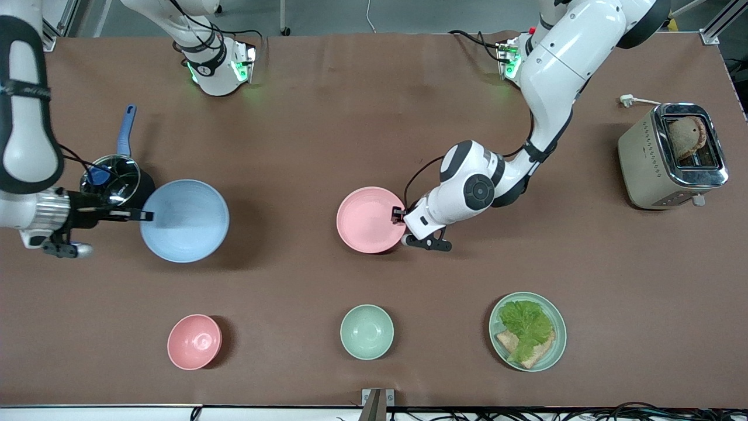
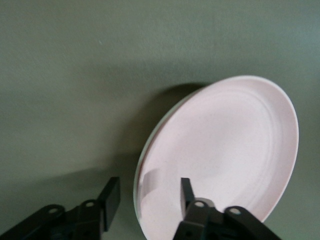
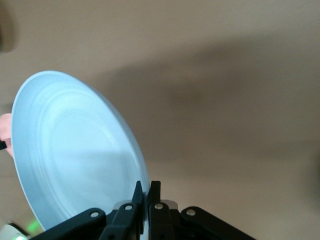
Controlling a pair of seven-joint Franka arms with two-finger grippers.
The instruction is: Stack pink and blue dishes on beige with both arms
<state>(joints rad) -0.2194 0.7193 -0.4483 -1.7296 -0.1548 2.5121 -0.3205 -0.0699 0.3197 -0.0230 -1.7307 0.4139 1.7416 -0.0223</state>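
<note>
The pale pink plate (image 1: 365, 219) lies mid-table. My left gripper (image 1: 399, 215) is open at its edge toward the left arm's end. In the left wrist view one finger is over the pink plate (image 2: 225, 145) and the other outside the rim, so the gripper (image 2: 150, 184) straddles it. A thin pale rim (image 2: 140, 165) shows just under the pink plate; the beige plate is otherwise hidden. My right gripper (image 1: 147, 216) is shut on the rim of the light blue plate (image 1: 187, 222), held above its shadow. The right wrist view shows the fingers (image 3: 148, 187) pinching that plate (image 3: 75, 150).
A blue-handled dark saucepan (image 1: 111, 175) stands beside the right gripper. Nearer the camera sit a small pink bowl (image 1: 194, 341), a green bowl (image 1: 366, 331) and a pale green plate (image 1: 559, 327) with lettuce and bread. A toaster (image 1: 643, 158) stands at the left arm's end.
</note>
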